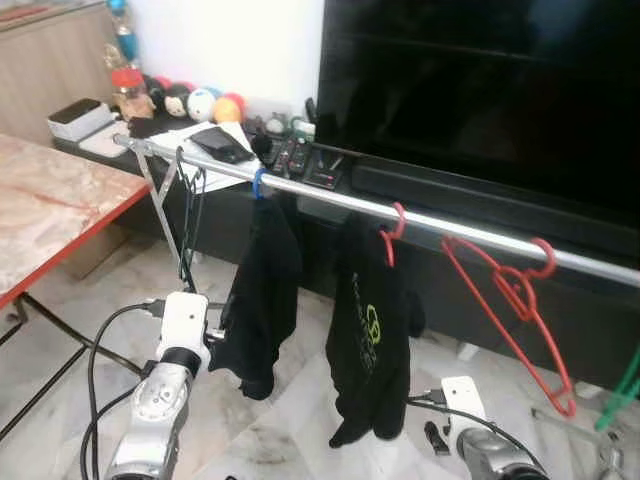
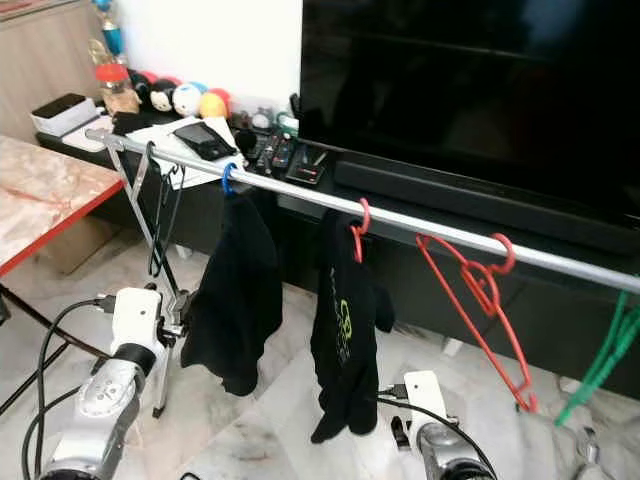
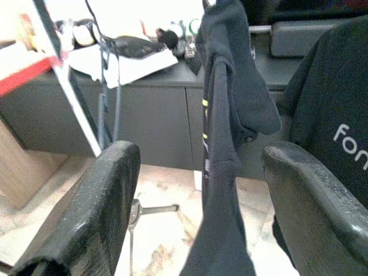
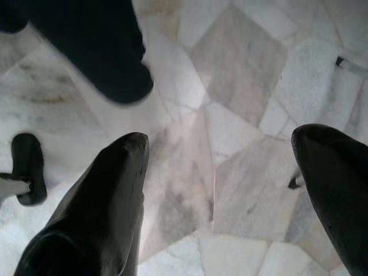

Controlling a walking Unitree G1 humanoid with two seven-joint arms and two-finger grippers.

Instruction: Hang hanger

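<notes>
**Rail loaded, both grippers empty and spread wide**

Silver clothes rail (image 1: 330, 196) runs from far left to near right in front of a dark TV cabinet (image 1: 420, 250). Big black TV screen (image 1: 480, 90) above it.

On the rail, left to right: a thin black hanger (image 1: 190, 215) hanging bare near the left end; a dark garment (image 1: 262, 290) on a blue hook (image 1: 257, 184); a black shirt with green logo (image 1: 372, 340) on a red hook (image 1: 396, 222); an empty red hanger (image 1: 510, 300) hooked on, tilted, well right of the shirt. Green hanger (image 2: 605, 360) at far right edge, hook not visible.

Left gripper (image 3: 201, 195): fingers (image 3: 98, 207) wide apart, nothing held. It points at the dark garment, which hangs between the fingers in the wrist view; contact can't be told. Left arm (image 1: 165, 390) low at near left, below the rail.

Right gripper (image 4: 221, 190): fingers wide apart, empty, pointing down at the marble floor (image 4: 230, 75). Right arm (image 1: 480, 430) low at near right, just beside the black shirt's hem.

Red-edged marble table (image 1: 50, 205) on the left. Toys and clutter (image 1: 190, 105) on the cabinet top at far left.
</notes>
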